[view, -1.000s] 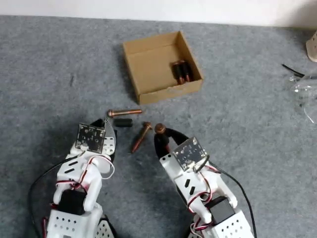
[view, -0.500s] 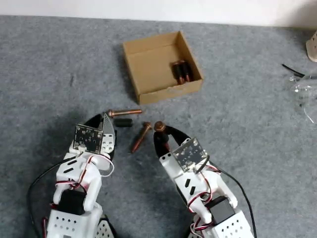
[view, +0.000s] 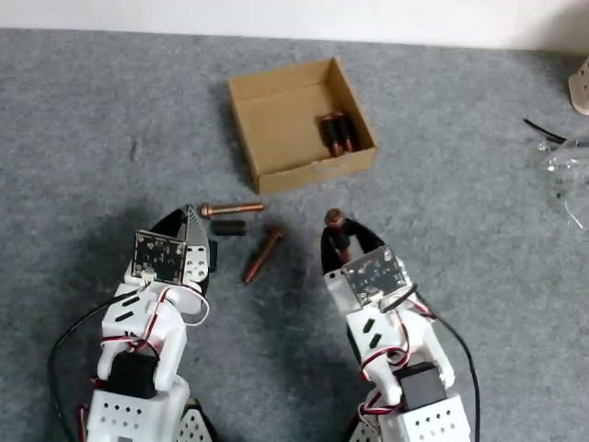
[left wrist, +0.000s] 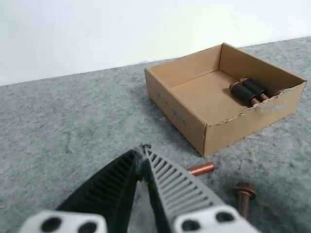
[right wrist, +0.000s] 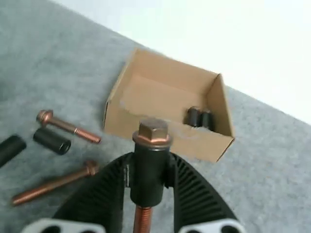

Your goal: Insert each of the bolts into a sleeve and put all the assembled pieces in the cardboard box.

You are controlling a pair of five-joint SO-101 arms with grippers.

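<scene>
Right jaws swung rightward, clamping black-sleeved copper bolt [right wrist: 147, 165] (hex head up), left jaws seemingly closed

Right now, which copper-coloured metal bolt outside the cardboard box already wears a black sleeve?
The bolt standing upright in the right gripper, black sleeve around its shank. The two bolts lying on the grey mat are bare.

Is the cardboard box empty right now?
No, two sleeved bolts lie side by side inside the cardboard box, close to one of its walls.
</scene>
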